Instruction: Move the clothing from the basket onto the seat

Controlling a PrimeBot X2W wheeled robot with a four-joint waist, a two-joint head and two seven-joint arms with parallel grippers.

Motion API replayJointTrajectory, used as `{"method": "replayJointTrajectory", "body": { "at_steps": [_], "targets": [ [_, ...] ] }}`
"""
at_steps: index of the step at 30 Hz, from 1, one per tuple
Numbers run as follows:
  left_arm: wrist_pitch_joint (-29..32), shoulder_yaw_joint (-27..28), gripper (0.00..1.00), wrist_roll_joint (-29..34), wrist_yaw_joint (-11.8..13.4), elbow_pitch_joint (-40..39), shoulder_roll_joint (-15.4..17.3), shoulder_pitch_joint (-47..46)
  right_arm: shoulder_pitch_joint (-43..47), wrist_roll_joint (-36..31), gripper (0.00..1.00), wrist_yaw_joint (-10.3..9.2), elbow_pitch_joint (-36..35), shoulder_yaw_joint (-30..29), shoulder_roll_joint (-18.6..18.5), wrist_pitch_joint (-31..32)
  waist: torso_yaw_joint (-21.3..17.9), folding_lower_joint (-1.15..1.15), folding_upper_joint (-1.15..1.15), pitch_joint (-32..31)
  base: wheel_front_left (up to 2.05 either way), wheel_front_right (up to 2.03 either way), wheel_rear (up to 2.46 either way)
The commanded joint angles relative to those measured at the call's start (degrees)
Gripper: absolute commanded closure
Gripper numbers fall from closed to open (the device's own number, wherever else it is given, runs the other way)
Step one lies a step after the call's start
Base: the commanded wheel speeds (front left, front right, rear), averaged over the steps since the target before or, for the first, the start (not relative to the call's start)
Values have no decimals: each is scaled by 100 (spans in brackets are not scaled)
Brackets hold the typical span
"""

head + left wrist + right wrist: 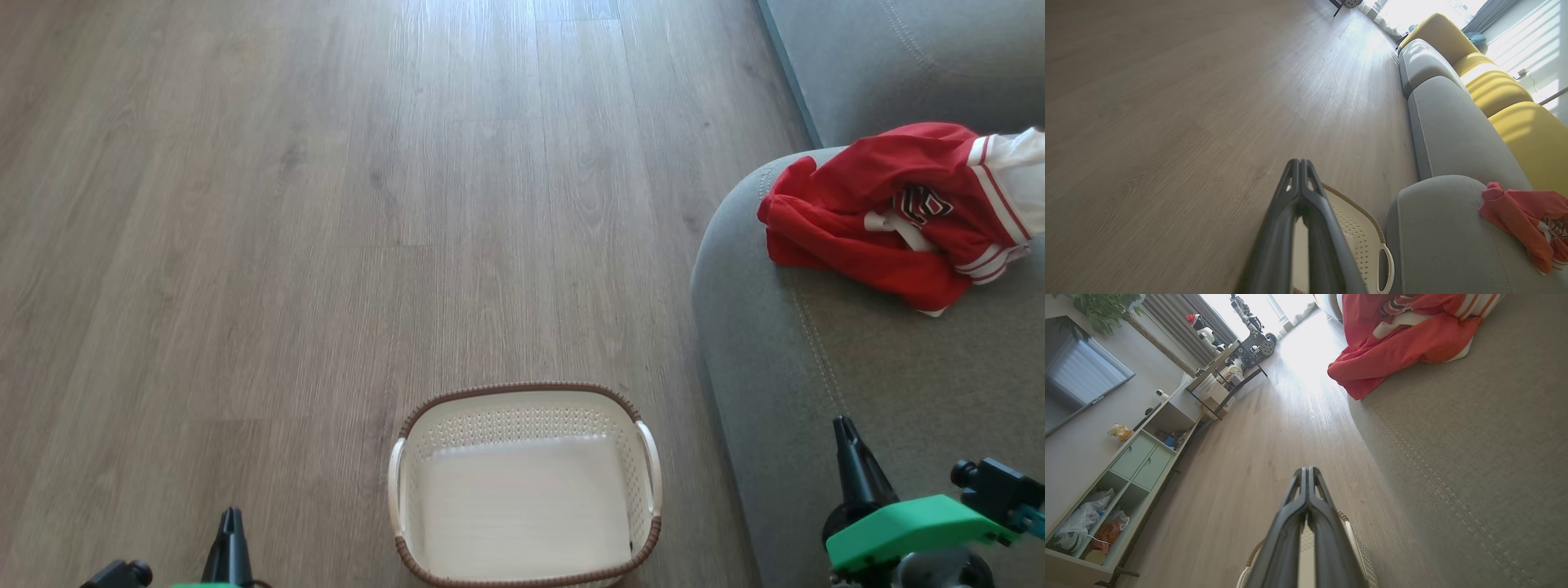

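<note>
The red clothing (898,208) with white-striped trim and a dark emblem lies bunched on the grey seat (865,384) at the right; it appears too in the left wrist view (1523,220) and the right wrist view (1404,339). The white basket (526,486) with its brown rim stands on the floor at the bottom centre, nothing inside it. My left gripper (231,514) is shut at the lower left, left of the basket, fingers (1300,175) pressed together. Over the seat's front, my right gripper (845,425) is shut with nothing in it, its fingers (1306,482) closed.
Wood floor (326,204) stretches ahead and to the left. The grey sofa (1449,130) runs on along the right with yellow back cushions (1506,90). A low shelf unit (1126,465), a dark screen and a table with clutter line the far wall.
</note>
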Motion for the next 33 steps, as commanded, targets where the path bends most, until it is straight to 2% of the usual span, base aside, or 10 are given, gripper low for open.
{"method": "replayJointTrajectory", "body": {
  "at_steps": [1, 33],
  "targets": [
    [50, 213, 100, -117, -41, -195, 34, -242, -315, 172, 100, -1, -175, 3, -21, 46, -4, 0, 0, 2, 0, 0, 0],
    [547, 882, 100, -1617, -492, -302, -293, -537, -624, 2198, 100, -1, -156, -78, -56, 451, -92, 0, 0, 58, 0, 0, 0]
  ]
}}
